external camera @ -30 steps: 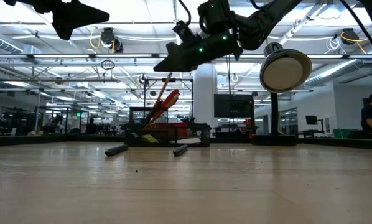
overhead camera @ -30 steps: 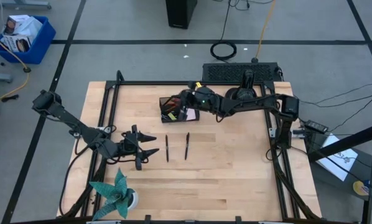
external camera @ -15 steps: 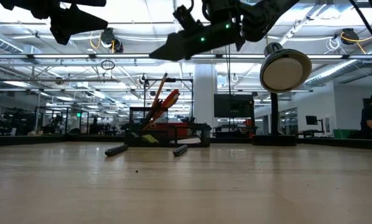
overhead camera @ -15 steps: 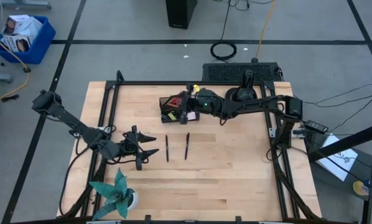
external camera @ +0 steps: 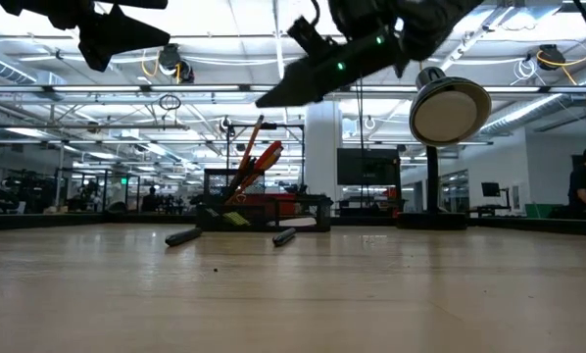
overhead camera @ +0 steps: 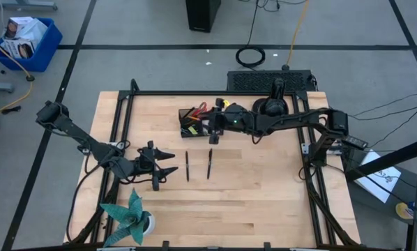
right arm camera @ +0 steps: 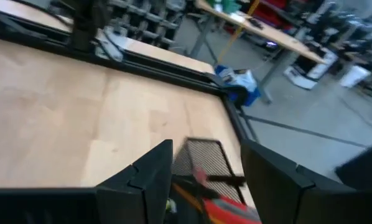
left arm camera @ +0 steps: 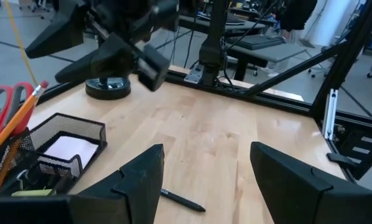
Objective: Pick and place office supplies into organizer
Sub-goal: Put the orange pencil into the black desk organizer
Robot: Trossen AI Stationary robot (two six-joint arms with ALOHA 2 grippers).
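The black mesh organizer point(overhead camera: 192, 123) stands at the table's far middle. Red-handled scissors point(left arm camera: 0, 104) and an orange pencil point(left arm camera: 23, 113) lean in its cup section, and a pale note pad point(left arm camera: 65, 147) lies in its tray. Two black pens point(overhead camera: 187, 166) point(overhead camera: 210, 162) lie flat on the wood, nearer than the organizer. My right gripper point(overhead camera: 211, 130) hovers open just right of the organizer, above it, with nothing between its fingers point(right arm camera: 150, 172). My left gripper point(overhead camera: 168, 162) waits open at the near left, raised off the table.
A teal paper plant point(overhead camera: 129, 217) stands at the near left corner. A round black base with an upright post point(left arm camera: 109, 87) sits at the far right. Black frame rails point(overhead camera: 118, 132) run along the table's edges. Bare wood lies around the pens.
My right gripper has shifted a little toward the table's near edge, keeping its height and rolling a little. The scissors and pencil lean in the organizer as before.
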